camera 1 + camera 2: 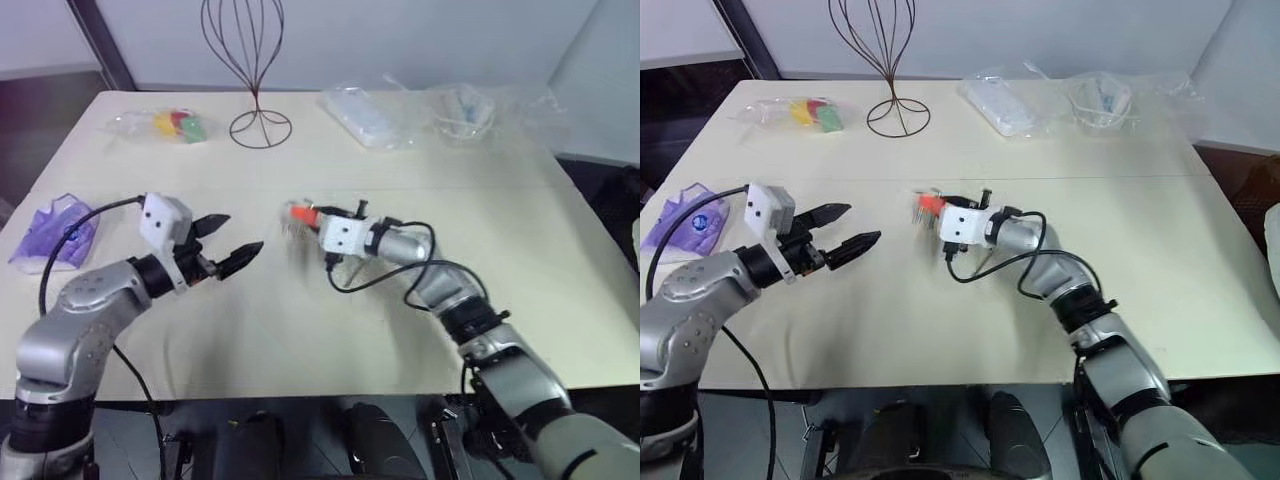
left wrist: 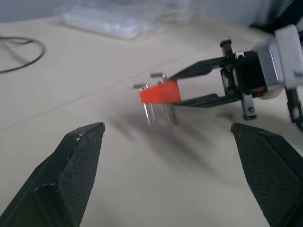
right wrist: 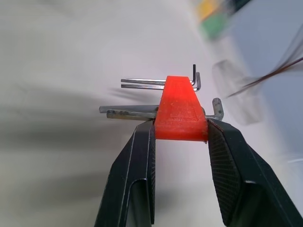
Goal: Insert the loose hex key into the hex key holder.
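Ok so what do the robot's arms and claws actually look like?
Both arms are silver-grey metal with black joint rings. Each wrist carries a white boxy camera block and a looping black cable. The left claw and right claw each have two black, tapered fingers with finely textured pads.

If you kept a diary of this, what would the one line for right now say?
right gripper: shut on hex key holder, off the table | left gripper: open, holding nothing | loose hex key: cannot tell where

Silver-grey jointed arms, white boxy wrist housings, looping black cables, black wedge-shaped fingers (image 2: 78, 163) with dimpled pads
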Action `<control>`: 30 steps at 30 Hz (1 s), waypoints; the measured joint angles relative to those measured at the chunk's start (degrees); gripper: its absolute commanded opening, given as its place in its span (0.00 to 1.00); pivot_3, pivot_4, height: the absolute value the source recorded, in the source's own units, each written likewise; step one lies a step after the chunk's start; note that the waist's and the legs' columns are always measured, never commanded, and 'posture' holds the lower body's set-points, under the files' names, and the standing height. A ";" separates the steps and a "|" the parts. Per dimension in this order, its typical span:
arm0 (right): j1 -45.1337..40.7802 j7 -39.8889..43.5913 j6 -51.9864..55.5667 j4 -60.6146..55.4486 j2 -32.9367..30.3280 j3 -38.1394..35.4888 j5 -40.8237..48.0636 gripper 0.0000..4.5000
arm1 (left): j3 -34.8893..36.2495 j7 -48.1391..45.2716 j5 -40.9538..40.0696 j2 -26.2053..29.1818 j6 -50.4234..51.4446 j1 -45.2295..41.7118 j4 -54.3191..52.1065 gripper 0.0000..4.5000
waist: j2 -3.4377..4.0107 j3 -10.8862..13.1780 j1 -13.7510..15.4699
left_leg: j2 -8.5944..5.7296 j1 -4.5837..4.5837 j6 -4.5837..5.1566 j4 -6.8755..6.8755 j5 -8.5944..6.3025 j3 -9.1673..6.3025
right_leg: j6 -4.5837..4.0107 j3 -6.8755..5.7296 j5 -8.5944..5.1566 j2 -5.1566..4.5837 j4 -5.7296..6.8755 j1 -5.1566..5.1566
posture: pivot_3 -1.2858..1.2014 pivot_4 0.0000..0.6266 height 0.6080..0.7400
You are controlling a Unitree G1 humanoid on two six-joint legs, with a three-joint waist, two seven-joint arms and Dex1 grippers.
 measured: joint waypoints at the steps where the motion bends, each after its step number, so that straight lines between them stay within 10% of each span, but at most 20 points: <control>1: 0.00 -1.08 -1.71 -1.65 -1.23 -0.02 -1.36 0.22 | 0.02 -0.66 -0.82 0.20 0.53 -1.26 0.65 1.00 | -0.01 -0.01 -0.18 | 0.01 0.01 0.00 -0.01 0.00 0.00 | 0.00 0.00 0.00 0.03 0.00 0.01 | 0.52 0.24 1.00; 12: -1.58 -10.75 -19.00 -14.29 -12.56 -2.06 -11.25 0.22 | -4.44 -11.05 -6.95 -0.76 5.44 -20.02 12.96 1.00 | -0.03 0.02 -0.32 | -0.02 0.01 -0.01 0.04 0.01 0.03 | 0.00 0.05 0.00 0.05 0.00 0.03 | 0.52 0.24 1.00; 30: -3.01 -13.09 -28.22 -14.27 -14.55 -2.34 -13.61 0.22 | -7.51 -16.27 -6.58 -3.35 5.35 -23.84 17.09 1.00 | -0.03 0.02 -0.30 | 0.02 0.01 -0.02 0.06 0.02 0.03 | 0.00 0.07 0.00 0.05 0.02 0.02 | 0.52 0.24 1.00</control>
